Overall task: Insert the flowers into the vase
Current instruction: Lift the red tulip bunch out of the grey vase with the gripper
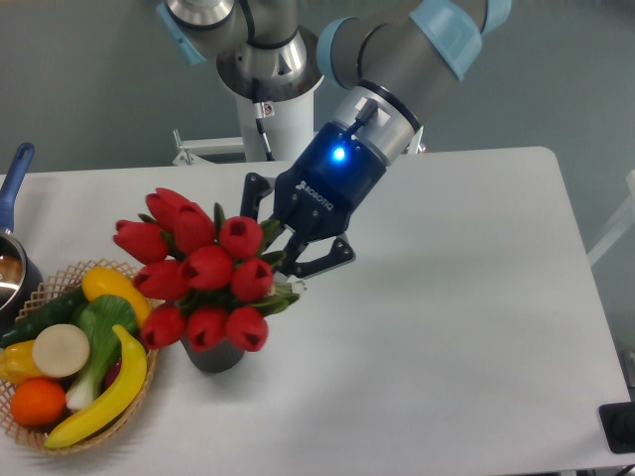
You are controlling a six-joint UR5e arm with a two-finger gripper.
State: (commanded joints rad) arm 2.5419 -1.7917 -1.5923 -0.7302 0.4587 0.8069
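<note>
The gripper, a dark blue body with black fingers and a lit blue lamp on its back, comes down at a slant from the grey and pale blue arm, and its fingers are pinched on the green stems of the flowers, just right of the blooms. One black finger shows plainly above the stems; the other is partly hidden behind the leaves.

The table is a white, smooth top with rounded corners, and behind it stands a plain grey wall. The arm's white base is mounted at the table's far edge, behind the vase.

The vase, a short dark cylinder, stands on the table near its front left part. The red tulip blooms hang over it, tilted and spreading to its left, so that its mouth is hidden under them; whether the stem ends are inside cannot be told. The gripper is above and to the right of the vase, not touching it.

Just left of the vase sits a wicker basket with fruit and vegetables, the lowest blooms overlapping its rim. Farther left of the vase, at the picture's edge, is a pot with a blue handle.
</note>
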